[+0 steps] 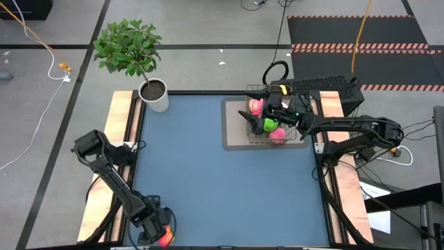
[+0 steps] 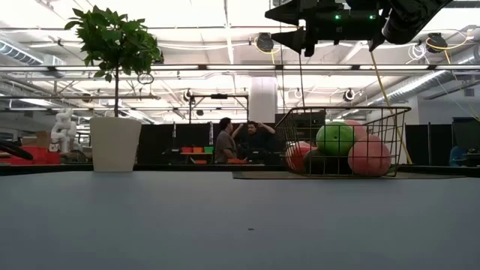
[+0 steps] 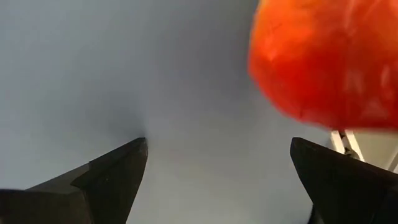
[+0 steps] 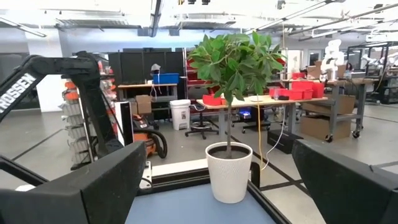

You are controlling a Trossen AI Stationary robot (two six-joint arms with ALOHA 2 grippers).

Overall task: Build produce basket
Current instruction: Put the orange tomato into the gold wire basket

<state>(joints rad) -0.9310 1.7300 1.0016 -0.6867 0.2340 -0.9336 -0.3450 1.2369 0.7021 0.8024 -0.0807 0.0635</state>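
The basket (image 1: 272, 118) sits on a grey mat (image 1: 232, 125) at the far right of the blue table (image 1: 222, 187), and the right gripper (image 1: 286, 104) hangs over it, covering much of its inside from above. Through the wire, the low view shows a green apple (image 2: 334, 139), a pink peach (image 2: 369, 157) and a red piece (image 2: 299, 156), the last partly hidden behind the others. The right gripper's fingers (image 4: 93, 186) stand wide apart with nothing between them; past them are the potted plant (image 4: 230, 168) and the other arm, whose lettering is cut off and reads "OSSEN".

The left gripper (image 1: 161, 232) is at the table's near left edge, beside an orange-red fruit (image 3: 329, 62). That fruit is blurred and cut by the frame edge, so its kind is unclear. The left fingers (image 3: 112, 174) are spread; whether they touch the fruit cannot be told
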